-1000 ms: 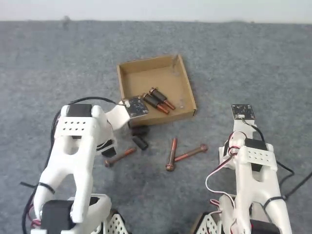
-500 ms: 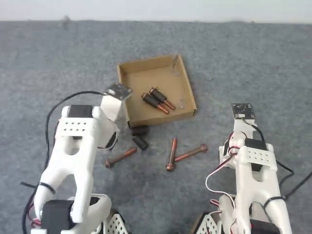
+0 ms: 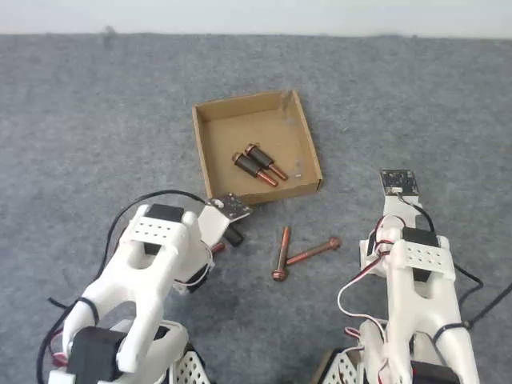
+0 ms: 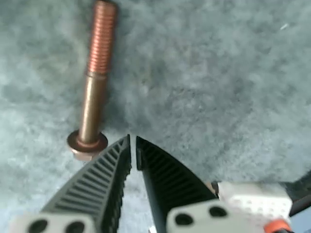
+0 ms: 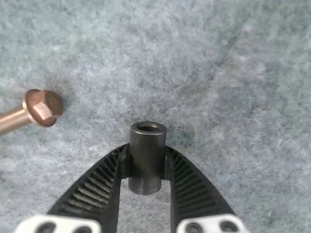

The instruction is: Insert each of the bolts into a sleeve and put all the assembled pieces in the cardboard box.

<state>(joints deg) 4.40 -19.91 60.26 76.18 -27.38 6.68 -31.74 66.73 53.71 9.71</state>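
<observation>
From above, the shallow brown cardboard box (image 3: 202,148) holds two assembled pieces (image 3: 258,166), copper bolts seated in black sleeves. Three loose copper-coloured bolts (image 3: 281,252) lie on the grey carpet (image 3: 96,104) below the box, so I judge the job under halfway done. In the left wrist view, the left gripper (image 4: 132,141) is all but closed on nothing, its tips just beside the flanged head of a third copper bolt (image 4: 92,97) lying flat. In the right wrist view, the right gripper (image 5: 146,149) clamps a black cylindrical sleeve (image 5: 146,162), bore open, near a hex bolt head (image 5: 41,108). That sleeve awaits its bolt.
</observation>
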